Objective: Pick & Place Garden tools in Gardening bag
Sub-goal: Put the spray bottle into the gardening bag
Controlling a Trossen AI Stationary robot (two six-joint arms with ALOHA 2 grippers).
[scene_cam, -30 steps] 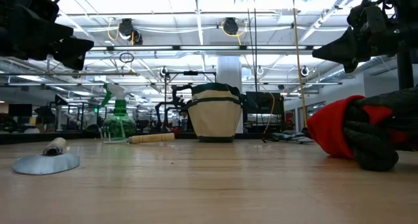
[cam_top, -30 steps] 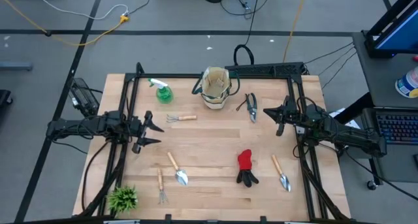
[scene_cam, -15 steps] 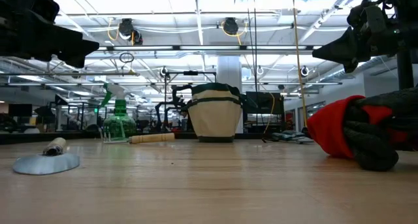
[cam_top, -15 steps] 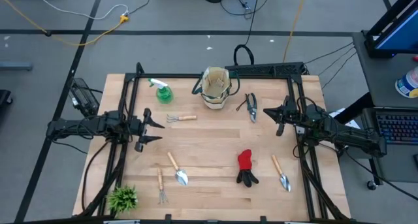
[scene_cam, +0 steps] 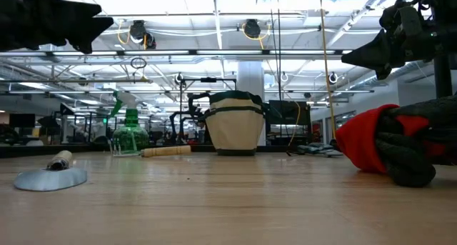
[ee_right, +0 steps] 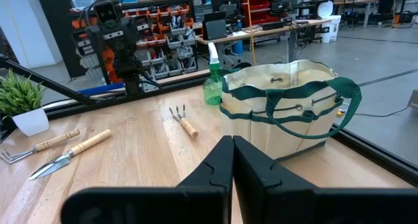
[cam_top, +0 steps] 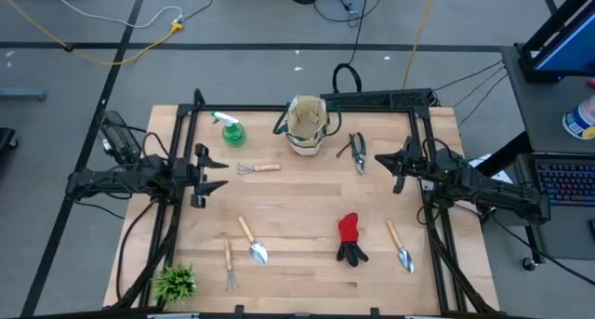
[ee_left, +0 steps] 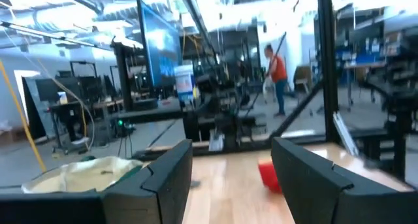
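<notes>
From above, the bag [cam_top: 308, 126] stands at the far middle of the bench [cam_top: 307, 184], with the spray bottle [cam_top: 228, 128] and a small rake [cam_top: 257, 168] to its left and the shears [cam_top: 357, 151] to its right. Nearer lie two trowels [cam_top: 252, 241] [cam_top: 401, 247], another rake [cam_top: 229, 264] and the glove [cam_top: 350, 239]. The left hand [cam_top: 212, 174] hovers open by the small rake; the right hand [cam_top: 390, 164] hovers near the shears.

At bench height, the glove [scene_cam: 389, 146] looks soft and limp, best pinched at its cuff.

The left wrist camera shows its fingers [ee_left: 163, 178] spread apart, empty.

The right wrist camera shows its fingers [ee_right: 219, 165] pressed together, holding nothing. The wooden handles look stiff, light and easy to grip mid-length.
</notes>
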